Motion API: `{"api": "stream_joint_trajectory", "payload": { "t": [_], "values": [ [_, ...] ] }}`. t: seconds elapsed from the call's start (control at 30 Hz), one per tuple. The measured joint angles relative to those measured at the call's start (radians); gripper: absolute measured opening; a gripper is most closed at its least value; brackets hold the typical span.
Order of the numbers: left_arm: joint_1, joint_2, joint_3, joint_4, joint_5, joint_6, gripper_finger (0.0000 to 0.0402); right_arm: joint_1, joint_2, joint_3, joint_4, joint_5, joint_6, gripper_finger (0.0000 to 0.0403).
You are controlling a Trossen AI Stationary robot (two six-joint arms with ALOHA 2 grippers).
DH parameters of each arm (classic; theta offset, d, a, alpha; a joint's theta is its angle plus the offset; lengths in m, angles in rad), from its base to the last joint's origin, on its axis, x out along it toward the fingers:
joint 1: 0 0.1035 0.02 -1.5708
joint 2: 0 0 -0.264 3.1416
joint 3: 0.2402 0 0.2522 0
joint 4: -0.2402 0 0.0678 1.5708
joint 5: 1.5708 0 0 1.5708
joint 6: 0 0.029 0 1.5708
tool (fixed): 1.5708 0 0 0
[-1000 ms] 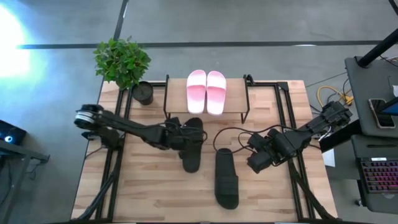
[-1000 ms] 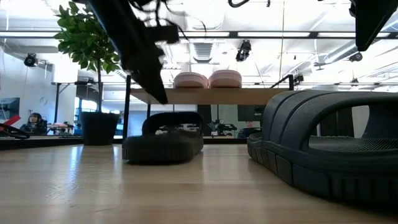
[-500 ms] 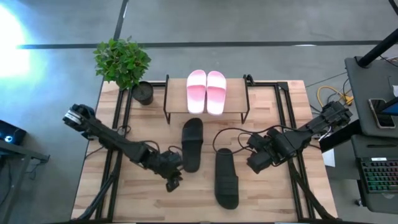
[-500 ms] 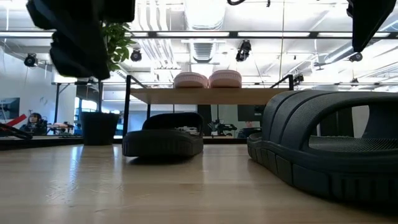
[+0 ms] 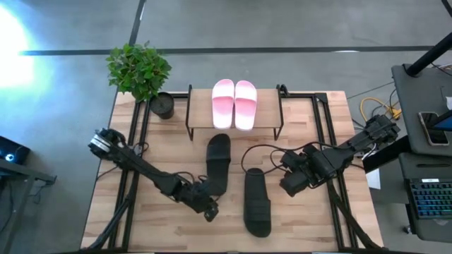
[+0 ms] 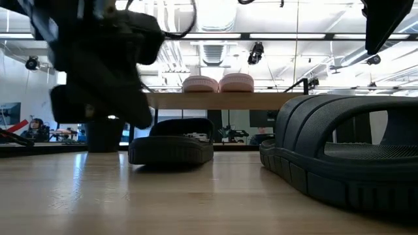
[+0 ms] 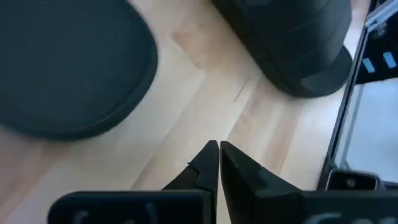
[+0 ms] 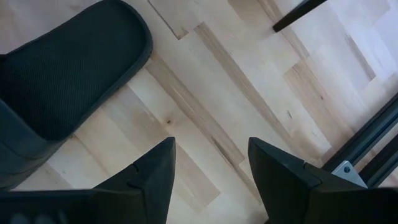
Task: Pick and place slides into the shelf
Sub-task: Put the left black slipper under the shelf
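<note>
Basically the pink pair (image 5: pixel 234 103) already sat on the shelf (image 5: pixel 268 127), well ahead of both sets of jaws. Two black slides were on the table (image 5: pixel 162 226): one (image 5: pixel 218 164) with its toe just under the shelf's front edge, the other (image 5: pixel 257 201) further out.

Left gripper (image 5: pixel 209 212) was clenched on nothing, fingertips (image 7: pixel 214 152) pressed together over bare wood, between one black slide's heel and the other's toe, touching neither. Right gripper (image 8: pixel 211 165) was spread and empty, well above the table, off to the side of the outer slide.

Risks, my read:
- Left jaws are clamped with no slide in them; a lift from here comes up empty. They'd need to reopen first.
- Reopening that close between the two could nudge either slide out of line.
- Right jaws sit well above the slide and off to its side; closing now would only pinch air.

Views: the left wrist camera shows the clamped tips; the overhead doesn't. The low camera shows the pink pair on top of the plank and the nearer black slide (image 6: pixel 171 145) below that level, with the left arm only a dark blur.
</note>
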Motion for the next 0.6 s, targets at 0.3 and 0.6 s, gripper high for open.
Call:
{"api": "stream_joint_trajectory", "payload": {
  "t": [0.3, 0.6],
  "values": [
    [0.139, 0.061, 0.029, -0.063, -0.137, 0.202, 0.0000, 0.000, 0.000, 0.000, 0.001, 0.012, 0.000, 0.0194],
    [0.349, 0.060, 0.024, -0.159, -0.244, 0.422, 0.0000, 0.000, 0.000, 0.000, 0.002, 0.016, 0.039, 0.0194]
  ]
}}
